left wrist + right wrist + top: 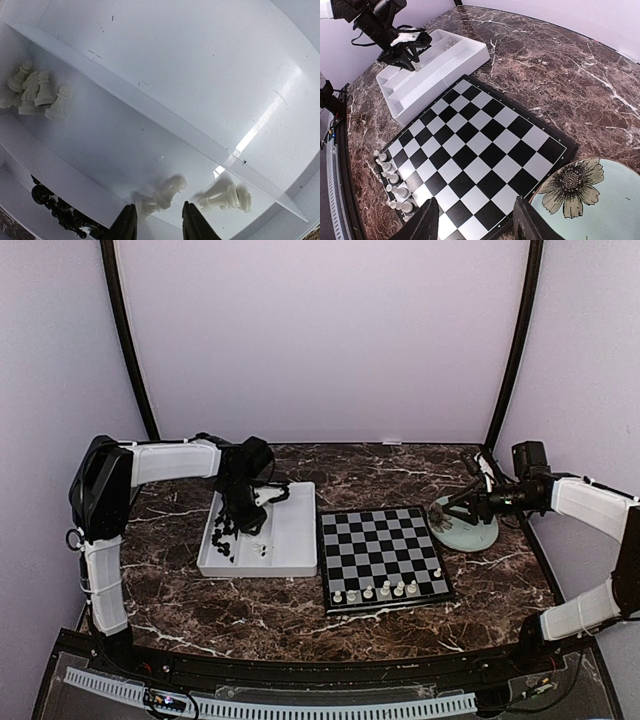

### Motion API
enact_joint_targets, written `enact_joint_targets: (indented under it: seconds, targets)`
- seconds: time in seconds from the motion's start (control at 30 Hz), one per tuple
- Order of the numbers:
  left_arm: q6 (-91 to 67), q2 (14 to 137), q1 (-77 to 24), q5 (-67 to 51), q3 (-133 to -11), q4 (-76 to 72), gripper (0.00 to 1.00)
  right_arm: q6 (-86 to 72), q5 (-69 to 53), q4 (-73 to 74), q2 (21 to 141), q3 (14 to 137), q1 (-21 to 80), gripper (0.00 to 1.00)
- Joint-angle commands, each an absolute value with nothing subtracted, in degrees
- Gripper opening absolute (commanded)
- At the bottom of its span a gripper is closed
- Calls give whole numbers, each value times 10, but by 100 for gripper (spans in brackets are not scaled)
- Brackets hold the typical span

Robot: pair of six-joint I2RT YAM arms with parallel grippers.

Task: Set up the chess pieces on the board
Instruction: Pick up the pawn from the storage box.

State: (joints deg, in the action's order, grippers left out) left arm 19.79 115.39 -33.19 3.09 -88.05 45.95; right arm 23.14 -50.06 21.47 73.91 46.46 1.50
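Top external view: the left gripper (159, 226) is lowered into the white tray (295, 540) at the board's (380, 545) nine o'clock, jaws parted beside a fallen white piece (167, 190). The right gripper (479, 222) is held spread near the plate (470, 537). About seven white chess pieces (385, 590) are counted along the board's six o'clock edge.

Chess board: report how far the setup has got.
Done: a row of white pieces stands along the board's near edge. In hand: the left gripper, jaws apart, hangs over a fallen white piece in the tray; nothing is gripped. The right gripper is open and empty over the plate. Left: the tray's other white pieces and all black pieces.
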Motion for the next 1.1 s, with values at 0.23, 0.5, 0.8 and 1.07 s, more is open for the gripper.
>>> enact_joint_targets:
  seconds: [0.23,0.5,0.8,1.07]
  targets:
    - [258,1178,-329,24,-868,462,32,237,-511,215,745,469,16,52]
    - [269,1182,-328,16,-849,461,23,237,-511,215,747,470,15,52]
    - [233,1163,-328,-23,-875,489,11,237,-516,228,750,484,16,52]
    - [175,1047,-329,-42,-900,464,10,201,-522,256,777,568,55,50]
